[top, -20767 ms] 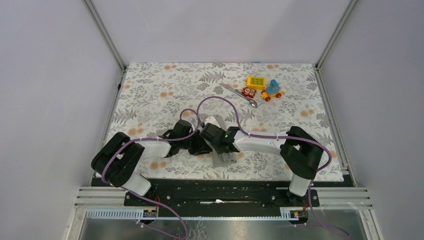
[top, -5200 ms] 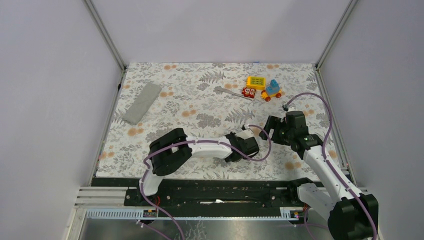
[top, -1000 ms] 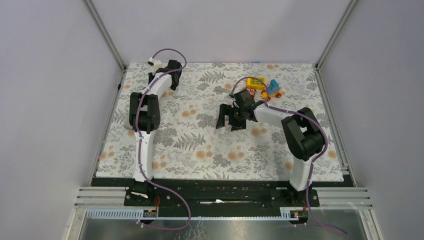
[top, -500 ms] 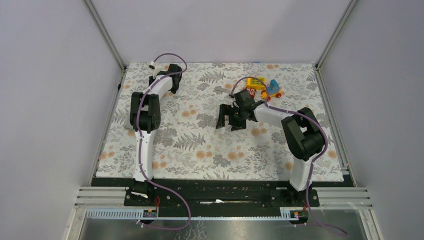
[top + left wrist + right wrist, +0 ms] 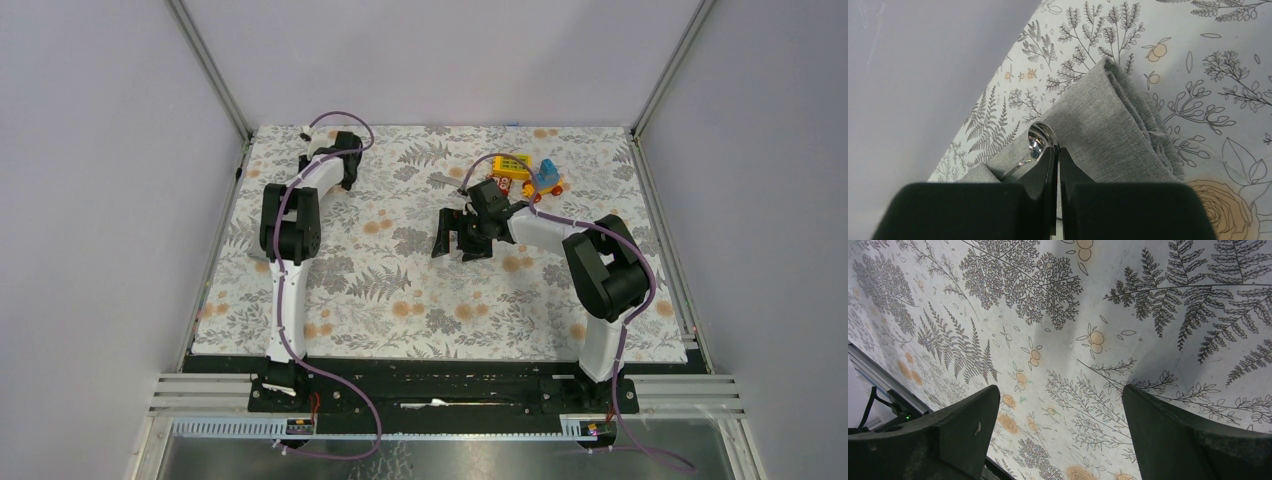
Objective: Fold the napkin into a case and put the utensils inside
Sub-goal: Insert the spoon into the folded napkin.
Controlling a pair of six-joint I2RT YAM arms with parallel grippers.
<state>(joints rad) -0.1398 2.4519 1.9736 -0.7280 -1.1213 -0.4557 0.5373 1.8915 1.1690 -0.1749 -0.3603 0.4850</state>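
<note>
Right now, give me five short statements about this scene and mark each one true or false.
1. The left pincer is shut. True.
2. The right pincer grips a utensil. False: it stands wide open over the tablecloth, with nothing between its fingers.
3. The bowl of the spoon shows against the napkin, right at the left pincer's tips. True.
4. The napkin lies spread out in a single flat layer. False: it is folded into a thick, layered strip.
5. The toy blocks sit toward the far right of the tablecloth. True.
</note>
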